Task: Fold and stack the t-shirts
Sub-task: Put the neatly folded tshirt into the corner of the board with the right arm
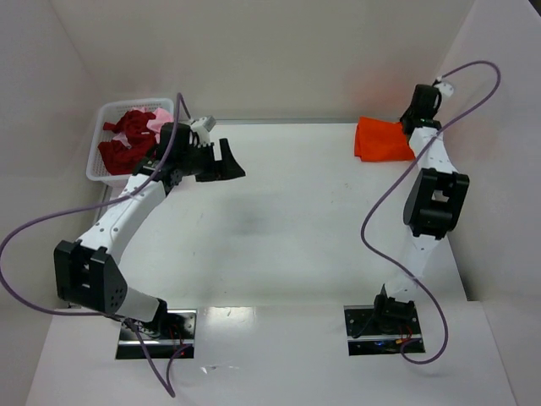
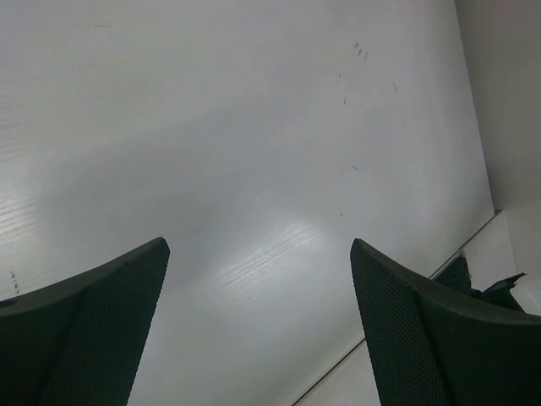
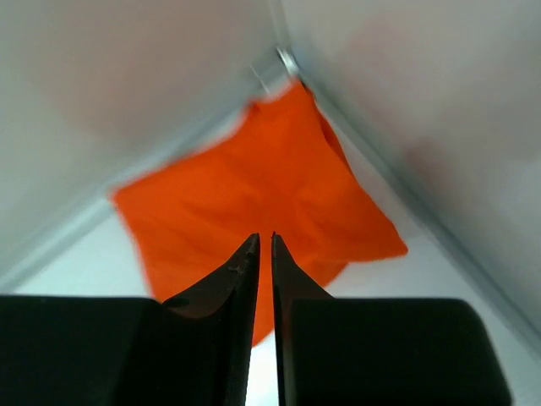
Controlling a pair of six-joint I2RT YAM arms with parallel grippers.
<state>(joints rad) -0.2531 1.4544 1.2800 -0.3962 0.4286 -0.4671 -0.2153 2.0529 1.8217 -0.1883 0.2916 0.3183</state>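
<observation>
Filling white mesh basket (image 1: pixel 94 159): dark red shirts (image 1: pixel 127 140), pink shirt (image 1: pixel 161 117).

White table (image 1: pixel 296 220), pale walls (image 1: pixel 254 51)

Shirts (image 1: pixel 127 139) in basket (image 1: pixel 112 112) left, folded shirt (image 1: pixel 382 139) right

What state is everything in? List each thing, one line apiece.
basket: upright, holding shirts.
dark red t-shirts: crumpled in the basket.
pink t-shirt: crumpled in the basket.
orange t-shirt: folded, far right corner.
left tool: open, empty.
right tool: shut, empty, above the orange t-shirt.
</observation>
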